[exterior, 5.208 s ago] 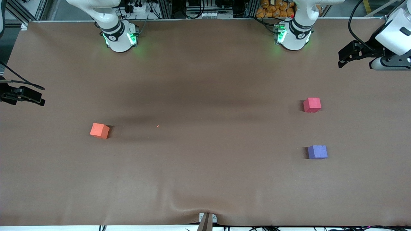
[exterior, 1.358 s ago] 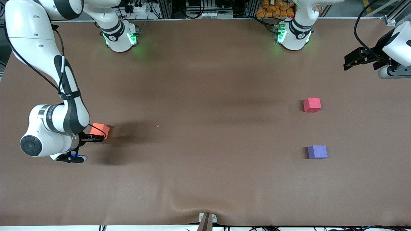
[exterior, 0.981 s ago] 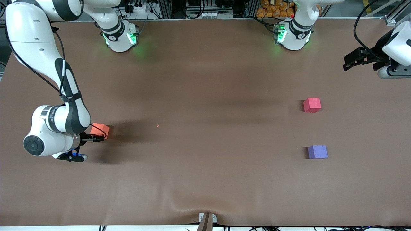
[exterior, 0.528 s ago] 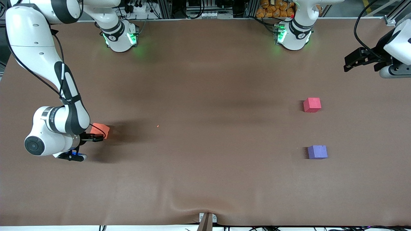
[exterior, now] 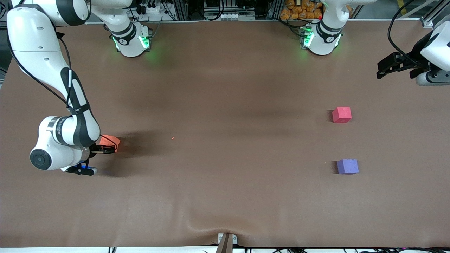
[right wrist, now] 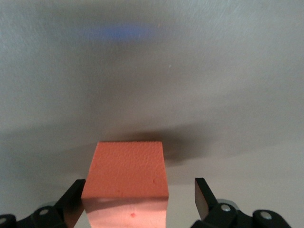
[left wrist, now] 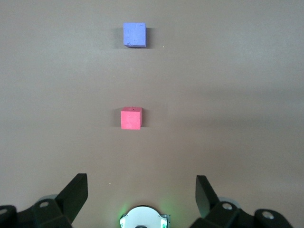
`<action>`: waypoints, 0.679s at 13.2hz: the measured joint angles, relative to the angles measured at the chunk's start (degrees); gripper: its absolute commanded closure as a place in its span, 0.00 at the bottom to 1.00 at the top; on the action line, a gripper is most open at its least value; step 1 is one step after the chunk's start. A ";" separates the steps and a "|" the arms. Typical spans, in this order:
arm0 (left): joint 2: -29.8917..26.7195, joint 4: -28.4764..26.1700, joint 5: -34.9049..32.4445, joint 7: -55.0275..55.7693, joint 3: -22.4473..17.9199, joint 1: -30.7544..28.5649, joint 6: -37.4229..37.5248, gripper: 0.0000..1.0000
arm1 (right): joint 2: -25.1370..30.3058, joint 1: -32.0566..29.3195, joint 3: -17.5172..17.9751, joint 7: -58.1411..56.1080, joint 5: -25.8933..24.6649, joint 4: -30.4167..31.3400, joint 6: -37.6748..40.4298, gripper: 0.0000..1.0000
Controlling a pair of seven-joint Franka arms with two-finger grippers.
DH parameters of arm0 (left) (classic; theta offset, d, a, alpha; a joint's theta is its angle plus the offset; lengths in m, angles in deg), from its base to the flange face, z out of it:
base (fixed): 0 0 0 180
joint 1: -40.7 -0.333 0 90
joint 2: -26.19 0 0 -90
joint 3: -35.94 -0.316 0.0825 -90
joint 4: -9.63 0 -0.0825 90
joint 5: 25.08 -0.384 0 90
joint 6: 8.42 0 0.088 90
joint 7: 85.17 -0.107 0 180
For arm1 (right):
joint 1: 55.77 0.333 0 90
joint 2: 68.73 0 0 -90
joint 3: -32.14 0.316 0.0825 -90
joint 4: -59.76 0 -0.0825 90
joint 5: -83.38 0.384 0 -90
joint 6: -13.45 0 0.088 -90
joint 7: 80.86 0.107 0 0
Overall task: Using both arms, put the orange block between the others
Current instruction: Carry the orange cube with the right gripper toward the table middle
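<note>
We take the small matte orange foam-like cube (exterior: 109, 142) as our landmark: it sits on the brown table cover (exterior: 225, 196) toward the right arm's end of the table. Our right arm (exterior: 66, 130), white with black joint bands, bends down to it, and our right gripper (exterior: 105, 149) is low at the cube. In the right wrist view the orange cube (right wrist: 127, 183) lies between the two black fingers (right wrist: 202, 194), which stand spread wide with a gap on each side, so nothing is gripped.

Well apart from the orange cube, toward the left arm's end of the table, sit the two other small matte cubes. The pinkish-red cube (exterior: 341, 115) lies farther from the front camera than the orange cube; the purple-blue cube (exterior: 347, 166) lies nearer to it. The two are apart, with bare cover between them.

Our left arm (exterior: 434, 49) waits. Our left gripper (exterior: 386, 66) hangs above the table toward the left arm's end, well apart from the orange cube. In the left wrist view its fingers (left wrist: 76, 192) are spread wide and empty, with the pinkish-red cube (left wrist: 131, 118) and the purple-blue cube (left wrist: 135, 35) below.
</note>
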 measured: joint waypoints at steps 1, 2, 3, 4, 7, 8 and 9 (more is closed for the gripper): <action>0.00 0.00 0.00 0.00 -0.01 -0.01 0.00 0.00 | 0.00 0.01 0.04 0.01 1.17 0.04 0.64 0.16; 0.00 -0.02 0.00 0.00 -0.04 -0.03 0.00 0.00 | 0.00 0.01 0.03 0.01 2.72 0.06 1.38 0.20; 0.00 -0.07 0.00 0.00 -0.07 -0.05 0.00 0.00 | 0.00 0.00 -0.01 0.01 3.74 0.06 2.15 0.25; 0.00 -0.14 0.00 0.00 -0.11 -0.08 0.01 0.00 | 0.00 0.00 -0.04 0.01 4.30 0.07 2.52 0.33; 0.03 -0.32 0.00 0.00 -0.31 -0.96 0.01 0.00 | 0.00 0.00 -0.02 -0.01 4.42 0.08 2.63 0.47; 0.04 -0.35 0.00 0.00 -0.35 -1.18 0.01 0.00 | 0.06 0.01 -0.01 -0.02 4.42 0.01 2.65 0.51; 0.04 -0.35 0.00 0.00 -0.36 -1.26 0.01 0.00 | 0.11 0.03 0.02 -0.04 4.42 -0.09 2.68 0.52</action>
